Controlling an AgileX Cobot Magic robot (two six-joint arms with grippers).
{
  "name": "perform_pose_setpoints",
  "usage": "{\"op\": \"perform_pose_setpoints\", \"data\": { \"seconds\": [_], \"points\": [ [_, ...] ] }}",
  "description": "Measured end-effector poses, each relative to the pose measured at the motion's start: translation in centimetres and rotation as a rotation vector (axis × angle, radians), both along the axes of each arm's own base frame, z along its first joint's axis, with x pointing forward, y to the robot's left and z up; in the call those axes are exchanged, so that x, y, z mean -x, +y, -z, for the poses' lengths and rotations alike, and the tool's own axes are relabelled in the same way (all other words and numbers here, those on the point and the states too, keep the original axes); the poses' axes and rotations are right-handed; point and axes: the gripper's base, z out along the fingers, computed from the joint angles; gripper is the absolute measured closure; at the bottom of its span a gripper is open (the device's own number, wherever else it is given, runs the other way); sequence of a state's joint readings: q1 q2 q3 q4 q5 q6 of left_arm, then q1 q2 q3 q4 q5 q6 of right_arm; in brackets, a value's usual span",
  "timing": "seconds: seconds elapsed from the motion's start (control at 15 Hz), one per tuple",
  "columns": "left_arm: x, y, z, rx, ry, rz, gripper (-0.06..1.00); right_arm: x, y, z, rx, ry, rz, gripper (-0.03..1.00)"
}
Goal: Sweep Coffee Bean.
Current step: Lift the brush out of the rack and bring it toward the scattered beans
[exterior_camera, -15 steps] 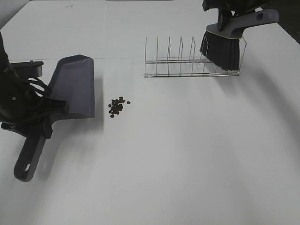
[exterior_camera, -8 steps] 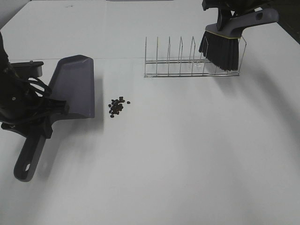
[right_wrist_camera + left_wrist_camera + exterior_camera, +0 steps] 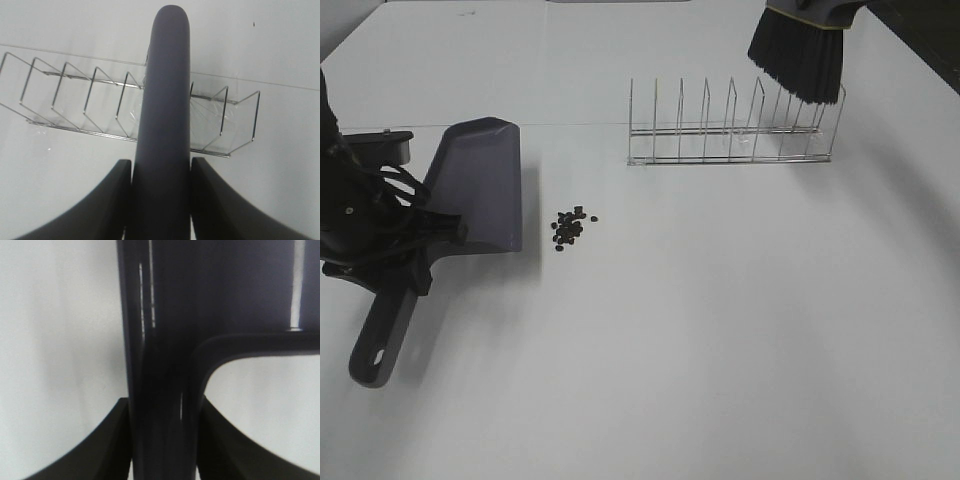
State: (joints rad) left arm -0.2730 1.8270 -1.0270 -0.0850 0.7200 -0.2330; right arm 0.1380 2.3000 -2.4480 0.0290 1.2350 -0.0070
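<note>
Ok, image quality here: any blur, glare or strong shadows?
Exterior high: sharp, evenly lit, soft shadow beside the dark grey plastic dustpan. Left wrist: dustpan handle too close, blurred, with glare streaks. Right wrist: grey brush handle soft, chrome wire rack behind it sharp.

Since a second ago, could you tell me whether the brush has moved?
Yes: the brush has lifted up out of the wire rack, its bristles now near the wire tops.

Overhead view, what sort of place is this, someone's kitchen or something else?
Probably a robot lab bench, not a kitchen: a plain white table, a small staged pile of coffee beans beside a dustpan held by a black robot arm, and a wire rack.
</note>
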Motion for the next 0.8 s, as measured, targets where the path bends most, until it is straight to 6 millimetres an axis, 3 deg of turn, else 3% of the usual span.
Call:
{"op": "perform_pose_setpoints", "data": {
  "seconds": [0.07,0.27,0.6,0.73,0.8],
  "points": [
    [0.0,0.0,0.0,-0.004,-0.001,0.008,0.6,1.1,0.4,-2.0,-0.037,-0.024,-0.019,0.66],
    [-0.1,0.3,0.0,-0.036,-0.01,0.036,0.6,3.4,2.5,-3.0,-0.013,0.0,-0.069,0.66],
    [-0.1,0.5,0.0,-0.068,-0.019,0.059,0.6,8.4,7.9,-1.7,0.057,0.114,-0.204,0.66],
    [0.3,0.9,0.5,-0.09,-0.011,0.05,0.6,10.6,10.8,-0.3,0.053,0.075,-0.254,0.66],
    [0.3,0.9,0.6,-0.093,-0.012,0.045,0.6,11.3,11.2,0.3,0.047,0.057,-0.248,0.66]
  ]
}}
